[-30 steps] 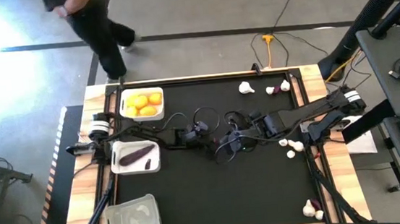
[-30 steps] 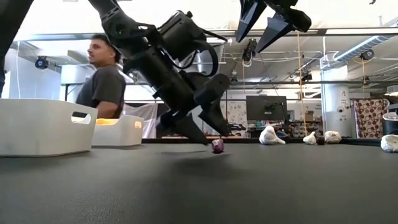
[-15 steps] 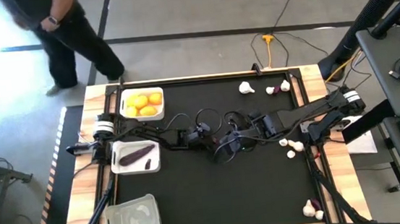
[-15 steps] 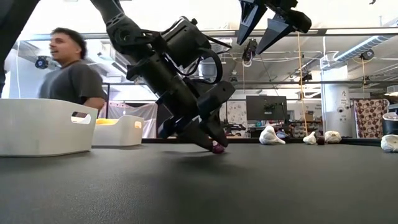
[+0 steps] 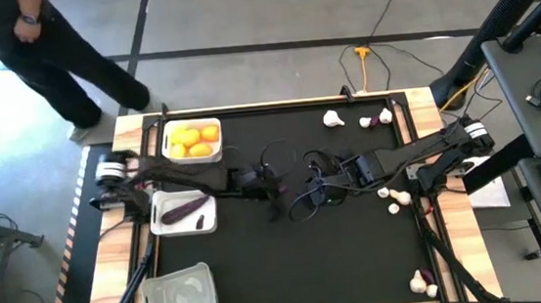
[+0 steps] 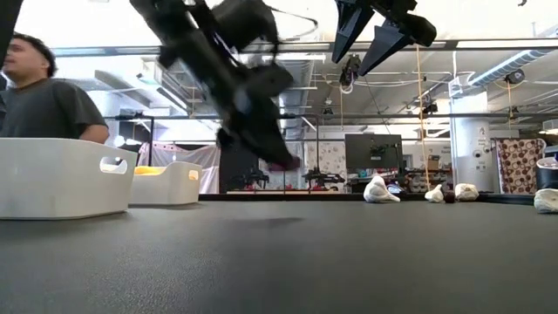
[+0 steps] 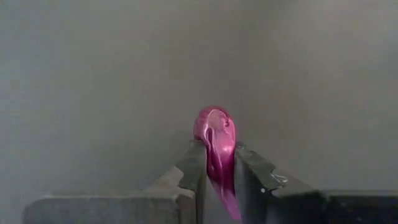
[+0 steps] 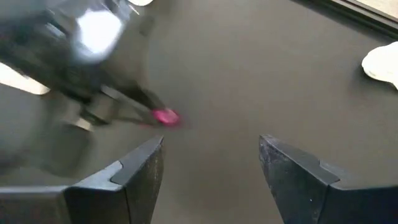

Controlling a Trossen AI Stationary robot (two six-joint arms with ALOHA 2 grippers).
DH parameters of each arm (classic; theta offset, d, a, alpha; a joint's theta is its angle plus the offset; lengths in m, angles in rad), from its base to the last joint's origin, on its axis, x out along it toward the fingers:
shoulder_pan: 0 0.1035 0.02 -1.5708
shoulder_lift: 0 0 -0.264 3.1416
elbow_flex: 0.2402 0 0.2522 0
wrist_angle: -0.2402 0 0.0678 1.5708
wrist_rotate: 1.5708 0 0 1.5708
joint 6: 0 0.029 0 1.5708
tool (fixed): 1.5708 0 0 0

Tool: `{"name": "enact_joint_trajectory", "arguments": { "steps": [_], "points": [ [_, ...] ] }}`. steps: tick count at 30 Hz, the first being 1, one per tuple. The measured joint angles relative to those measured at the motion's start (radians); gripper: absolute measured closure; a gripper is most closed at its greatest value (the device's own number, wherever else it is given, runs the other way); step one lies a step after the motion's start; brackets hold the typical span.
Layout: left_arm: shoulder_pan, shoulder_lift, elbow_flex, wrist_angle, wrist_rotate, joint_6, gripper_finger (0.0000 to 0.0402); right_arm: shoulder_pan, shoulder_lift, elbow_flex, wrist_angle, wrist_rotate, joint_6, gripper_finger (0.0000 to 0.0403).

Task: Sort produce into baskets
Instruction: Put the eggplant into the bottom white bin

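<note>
**Purple piece pinched above the bench**

From my remote station I see a small magenta-purple piece [image 7: 216, 140] clamped between the two fingers of my left pincer [image 7: 217, 180], clear of the black bench [image 5: 359, 261]. In the low view the same piece [image 6: 288, 162] hangs well above the surface at the tip of the left arm, which is blurred there. The overhead camera puts the left pincer [image 5: 272, 186] near the middle of the bench, just beside the white basket [image 5: 184, 212] that holds a long dark purple piece [image 5: 180, 211].

My right pincer [image 5: 315, 193] hovers close by, toward the bench's centre, its fingers [image 8: 134, 174] standing apart with nothing between them; its wrist camera looks across at the held piece [image 8: 165, 116].

A second white basket [image 5: 191, 141] at the far left corner carries yellow-orange fruits [image 5: 195, 139]. The clear basket [image 5: 178, 297] at the near left corner holds white bulbs [image 5: 182, 298].

More white bulbs lie loose along the right side: one [image 5: 332, 119] at the far edge near a small purple piece [image 5: 371, 121], a cluster [image 5: 392, 198] by the right arm, and another [image 5: 421, 282] at the near right corner.

A person [image 5: 40, 44] in dark clothes stands on the floor beyond the far left corner.
</note>
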Motion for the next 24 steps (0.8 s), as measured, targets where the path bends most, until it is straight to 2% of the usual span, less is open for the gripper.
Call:
{"name": "enact_joint_trajectory", "arguments": {
  "steps": [8, 11, 14, 18, 24],
  "points": [
    [-0.014, -0.439, -0.107, -0.391, 0.008, 0.171, 0.0358, -0.002, 0.0, 0.0, 0.0, 0.002, -0.031, 0.0154],
    [-0.019, -0.618, -0.167, -0.522, 0.129, 0.228, 0.0358, -0.007, 0.0, 0.0, 0.001, 0.015, -0.048, 0.0156],
    [-0.028, -0.769, -0.239, -0.605, 0.231, 0.153, 0.0358, -0.014, 0.0, 0.0, 0.005, 0.054, -0.064, 0.0155],
    [-0.044, -0.921, -0.342, -0.728, 0.255, 0.029, 0.0358, -0.033, 0.0, 0.0, 0.02, 0.082, -0.07, 0.0153],
    [-0.044, -1.004, -0.473, -0.779, 0.259, -0.111, 0.0352, -0.061, 0.0, 0.0, 0.091, 0.082, -0.144, 0.0153]
  ]
}}
